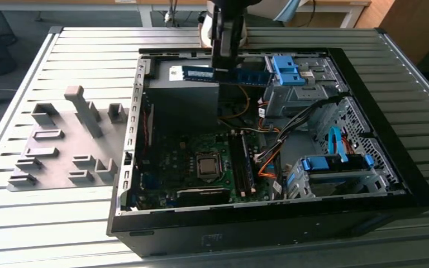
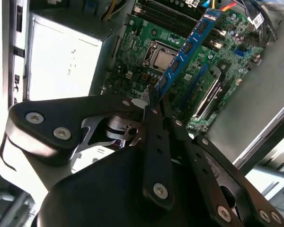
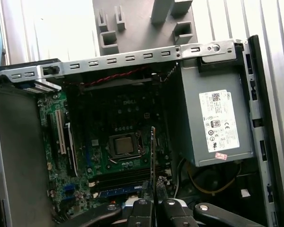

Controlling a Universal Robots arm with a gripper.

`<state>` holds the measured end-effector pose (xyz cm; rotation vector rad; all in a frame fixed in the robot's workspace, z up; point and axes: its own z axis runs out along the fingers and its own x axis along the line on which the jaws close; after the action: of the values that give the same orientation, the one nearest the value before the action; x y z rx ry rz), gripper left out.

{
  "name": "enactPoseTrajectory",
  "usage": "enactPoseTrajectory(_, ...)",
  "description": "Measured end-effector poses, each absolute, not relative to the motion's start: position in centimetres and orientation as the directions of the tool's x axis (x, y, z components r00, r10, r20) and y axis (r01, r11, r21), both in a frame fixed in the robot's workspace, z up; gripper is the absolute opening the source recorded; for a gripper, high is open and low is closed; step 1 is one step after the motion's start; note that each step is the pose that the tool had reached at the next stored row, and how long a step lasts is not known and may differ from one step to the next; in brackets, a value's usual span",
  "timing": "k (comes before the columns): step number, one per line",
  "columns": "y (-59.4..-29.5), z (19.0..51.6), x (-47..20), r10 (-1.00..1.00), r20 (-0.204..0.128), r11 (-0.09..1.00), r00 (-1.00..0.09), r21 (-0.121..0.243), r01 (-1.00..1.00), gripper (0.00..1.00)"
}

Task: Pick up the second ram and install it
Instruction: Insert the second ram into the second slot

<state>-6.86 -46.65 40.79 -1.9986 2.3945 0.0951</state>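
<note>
Over the twelve o'clock end of the case, my gripper pinches the second ram aloft. Carrying stage, I'd say; memory slots at six o'clock demand square alignment.

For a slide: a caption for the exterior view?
Gripper holds the ram above the open computer case, motherboard exposed.

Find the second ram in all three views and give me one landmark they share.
Exterior view: second ram held level in the claw, above the power supply.
Second wrist view: second ram slants away from the claw across the motherboard.
First wrist view: second ram seen edge-on, a thin strip beside the CPU socket.
Shared landmark: the CPU socket, mid-motherboard.
</note>
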Motion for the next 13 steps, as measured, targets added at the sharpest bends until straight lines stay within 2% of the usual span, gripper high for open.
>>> enactPoseTrajectory(13, -46.65, 40.52, -6.86, -0.914, -0.055, 0.401, -0.402, 0.033, -0.915, 0.14)
